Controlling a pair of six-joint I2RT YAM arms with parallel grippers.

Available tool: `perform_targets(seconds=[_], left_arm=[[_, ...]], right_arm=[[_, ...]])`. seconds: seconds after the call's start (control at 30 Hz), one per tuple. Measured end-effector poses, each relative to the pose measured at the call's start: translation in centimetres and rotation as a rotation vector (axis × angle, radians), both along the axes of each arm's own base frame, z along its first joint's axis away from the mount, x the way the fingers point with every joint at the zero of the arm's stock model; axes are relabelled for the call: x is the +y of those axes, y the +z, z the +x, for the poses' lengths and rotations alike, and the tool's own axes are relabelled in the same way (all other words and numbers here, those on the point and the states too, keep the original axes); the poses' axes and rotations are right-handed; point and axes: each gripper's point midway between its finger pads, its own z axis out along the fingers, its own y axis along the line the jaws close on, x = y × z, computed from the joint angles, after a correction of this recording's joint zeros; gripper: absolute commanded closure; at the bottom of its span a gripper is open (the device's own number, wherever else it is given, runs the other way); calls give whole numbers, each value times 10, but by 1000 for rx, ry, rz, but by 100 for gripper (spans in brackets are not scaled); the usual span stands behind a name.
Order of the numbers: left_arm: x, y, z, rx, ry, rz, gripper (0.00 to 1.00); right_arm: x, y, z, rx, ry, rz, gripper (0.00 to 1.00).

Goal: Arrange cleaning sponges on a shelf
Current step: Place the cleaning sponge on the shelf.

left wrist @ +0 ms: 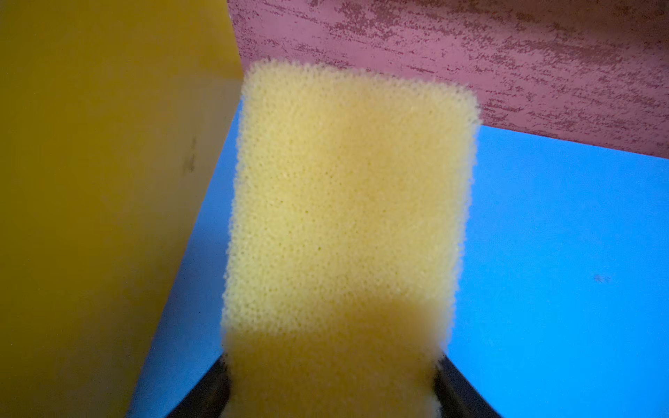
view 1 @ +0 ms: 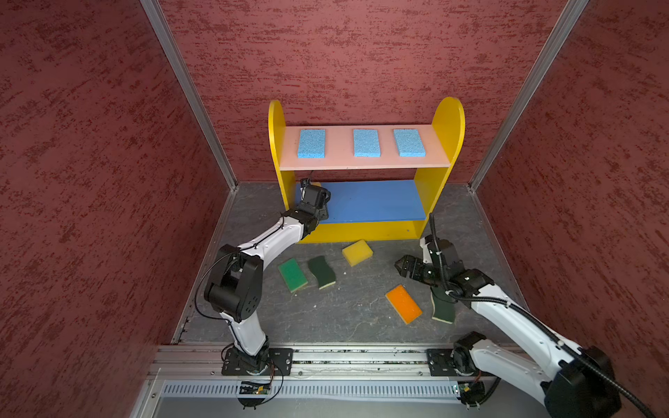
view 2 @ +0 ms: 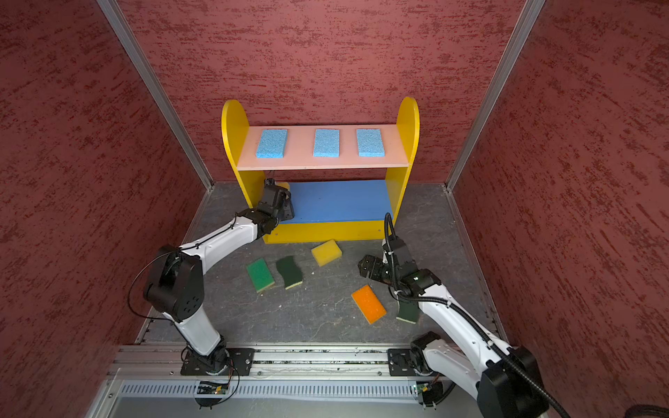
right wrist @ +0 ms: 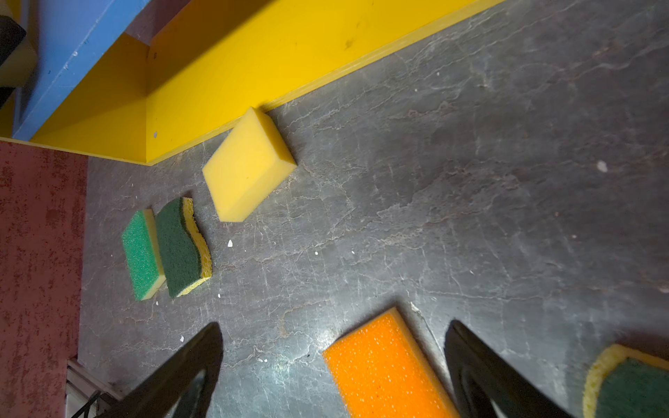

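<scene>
The pale yellow foam sponge [left wrist: 340,217] sits between the jaws of the left gripper [left wrist: 333,391], grip unclear; retreating could drag it off the blue board [left wrist: 561,253]. The right gripper [right wrist: 335,325] gapes empty.

Left arm [view 1: 275,235] and right arm [view 1: 506,315]: white shell links, black joint housings, black screwed base plates [view 1: 282,362]. Left arm carries a thin black cable loop [view 1: 198,289]; right arm a black corrugated conduit [view 1: 488,299]. Right gripper [view 1: 401,267]: black fingers.

A grey marbled counter [view 1: 344,315] is enclosed by red textured walls [view 1: 90,144] joined with aluminium posts [view 1: 188,94]. White crumbs [right wrist: 229,243] are scattered on it. A metal rail [view 1: 362,362] and slotted duct [view 1: 362,390] are mounted along the front.
</scene>
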Motion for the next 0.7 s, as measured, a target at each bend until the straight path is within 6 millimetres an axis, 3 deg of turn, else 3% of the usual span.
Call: perform_targets(seconds=[0.27,0.53,0.7], left_arm=[[-2,3,-10,4,-12,27,27],[-18,27,-39,-31,-72,70,24],[-9,37,-41,-47,-52,62,28]], right_arm=[[2,2,1,-6,2,11,4],[5,2,1,-1,10,26,4],[6,3,1,1,6,38,4]])
